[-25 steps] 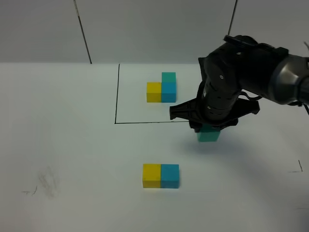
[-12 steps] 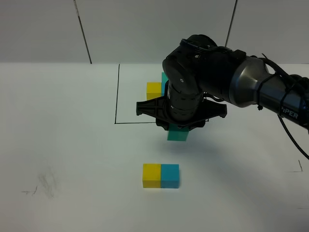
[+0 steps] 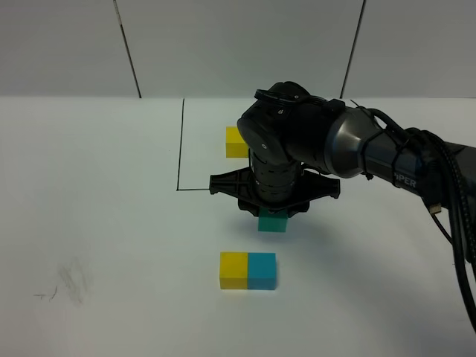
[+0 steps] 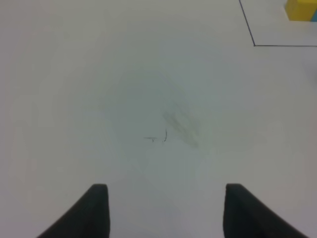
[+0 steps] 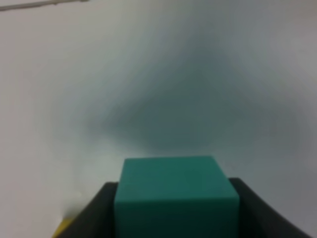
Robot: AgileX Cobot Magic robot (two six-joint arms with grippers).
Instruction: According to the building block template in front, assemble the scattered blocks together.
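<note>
My right gripper is shut on the teal-green cube and holds it in the air, just behind and above the loose blue cube. The loose yellow cube sits joined to the blue one's left side on the table. In the right wrist view the teal-green cube fills the space between the dark fingers. The template inside the black-line rectangle is mostly hidden behind my right arm; only its yellow cube shows. My left gripper is open and empty over bare table.
The white table carries faint pencil marks at the front left and a small mark at the right. The right arm's cables run off to the right. The template's yellow cube shows in the left wrist view.
My right gripper has carried the teal-green cube leftward from right of the pair and lowered it, so it now hangs close above the blue cube. The yellow and blue pair has not moved.
</note>
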